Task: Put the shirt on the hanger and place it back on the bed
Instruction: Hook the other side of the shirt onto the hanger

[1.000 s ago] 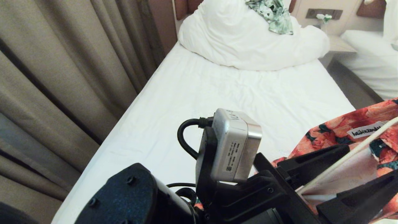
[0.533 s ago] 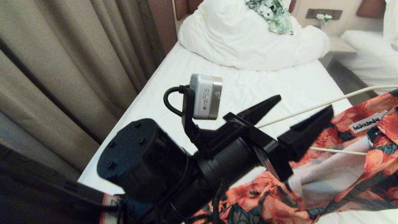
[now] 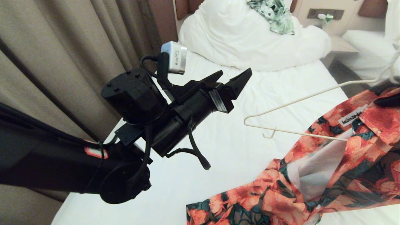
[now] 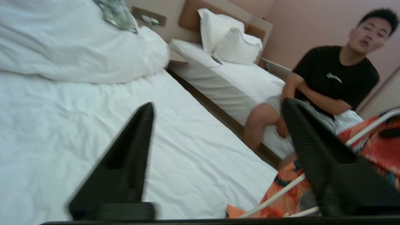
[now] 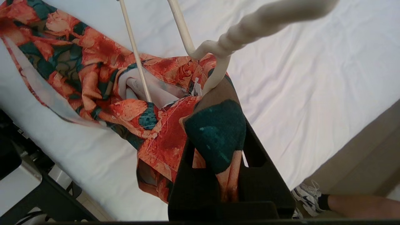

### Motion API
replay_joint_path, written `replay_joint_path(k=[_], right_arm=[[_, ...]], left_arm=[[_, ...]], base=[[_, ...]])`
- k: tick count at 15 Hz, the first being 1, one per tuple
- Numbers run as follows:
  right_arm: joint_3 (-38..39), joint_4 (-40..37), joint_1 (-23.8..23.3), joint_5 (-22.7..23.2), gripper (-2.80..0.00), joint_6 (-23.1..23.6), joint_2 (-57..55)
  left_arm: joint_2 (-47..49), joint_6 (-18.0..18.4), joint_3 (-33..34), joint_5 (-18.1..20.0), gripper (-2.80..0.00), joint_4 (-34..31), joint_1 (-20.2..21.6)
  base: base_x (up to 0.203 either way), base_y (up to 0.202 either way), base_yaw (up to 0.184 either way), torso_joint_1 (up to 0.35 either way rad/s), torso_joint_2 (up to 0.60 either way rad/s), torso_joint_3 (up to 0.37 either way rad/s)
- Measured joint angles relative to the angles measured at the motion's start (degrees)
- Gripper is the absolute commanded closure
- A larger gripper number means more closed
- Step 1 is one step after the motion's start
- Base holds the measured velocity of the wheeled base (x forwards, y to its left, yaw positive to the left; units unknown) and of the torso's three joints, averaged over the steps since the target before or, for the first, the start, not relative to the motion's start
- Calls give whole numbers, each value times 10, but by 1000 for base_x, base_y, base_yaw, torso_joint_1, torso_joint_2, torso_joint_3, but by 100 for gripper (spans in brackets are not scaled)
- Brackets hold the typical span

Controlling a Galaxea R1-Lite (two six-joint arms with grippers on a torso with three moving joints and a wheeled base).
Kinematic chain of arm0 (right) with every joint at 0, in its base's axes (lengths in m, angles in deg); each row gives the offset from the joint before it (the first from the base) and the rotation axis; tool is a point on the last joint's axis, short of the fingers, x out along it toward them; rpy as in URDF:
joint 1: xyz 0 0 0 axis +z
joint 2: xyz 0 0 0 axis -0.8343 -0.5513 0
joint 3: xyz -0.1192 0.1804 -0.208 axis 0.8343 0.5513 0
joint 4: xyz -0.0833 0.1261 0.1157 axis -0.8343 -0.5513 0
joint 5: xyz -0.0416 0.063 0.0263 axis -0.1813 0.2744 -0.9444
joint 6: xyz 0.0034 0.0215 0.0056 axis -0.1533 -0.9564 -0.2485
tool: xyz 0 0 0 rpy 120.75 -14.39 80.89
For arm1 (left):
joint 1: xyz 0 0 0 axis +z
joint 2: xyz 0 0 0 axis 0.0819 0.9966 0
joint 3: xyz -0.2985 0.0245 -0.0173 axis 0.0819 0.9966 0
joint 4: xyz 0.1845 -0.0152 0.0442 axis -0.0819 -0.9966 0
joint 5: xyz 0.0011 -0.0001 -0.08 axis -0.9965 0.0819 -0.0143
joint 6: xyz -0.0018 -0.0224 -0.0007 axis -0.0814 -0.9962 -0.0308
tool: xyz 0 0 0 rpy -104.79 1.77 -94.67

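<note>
The floral shirt (image 3: 331, 162) drapes from the right down onto the bed (image 3: 237, 150). The cream wire hanger (image 3: 297, 100) slants above the sheet, its left shoulder bare and its other side inside the shirt. My right gripper (image 5: 215, 93) is shut on the shirt's collar cloth where the hanger's neck (image 5: 218, 72) meets the tips. Whether the wire is pinched too is hidden. Only one of its fingers (image 3: 387, 100) shows in the head view. My left gripper (image 3: 232, 78) hovers open and empty over the bed's left side, apart from the hanger (image 4: 281, 193) and shirt (image 4: 278, 206).
Beige curtains (image 3: 62, 62) hang close along the bed's left side. A bunched white duvet (image 3: 250, 43) with a green leaf-print garment (image 3: 276, 15) fills the head end. A person (image 4: 334, 81) sits on the second bed (image 3: 368, 59) across a narrow aisle, a shoe (image 5: 307, 195) near the bed.
My left gripper opened off the hanger and shirt and swung away to the left. The hanger and shirt shifted left, and the hanger's left shoulder came out of the cloth.
</note>
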Motion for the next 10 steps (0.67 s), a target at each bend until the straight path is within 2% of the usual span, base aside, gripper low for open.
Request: replay_joint_path(k=[3, 5, 7, 10], right_arm=[[1, 49, -2, 14, 0, -20, -20], [1, 92, -2, 22, 0, -48, -41], [-2, 144, 1, 37, 0, -85, -65], [-31, 247, 18, 51, 0, -160, -118]], left_arm=[[-7, 0, -17, 0, 0, -13, 33], [-15, -4, -47, -23, 0, -64, 60], [-26, -6, -69, -44, 0, -102, 83], [-41, -7, -85, -47, 0, -146, 111]], base=[[0, 0, 0, 0, 0, 0], [0, 0, 0, 0, 0, 0], [0, 0, 0, 0, 0, 0], [0, 0, 0, 0, 0, 0]])
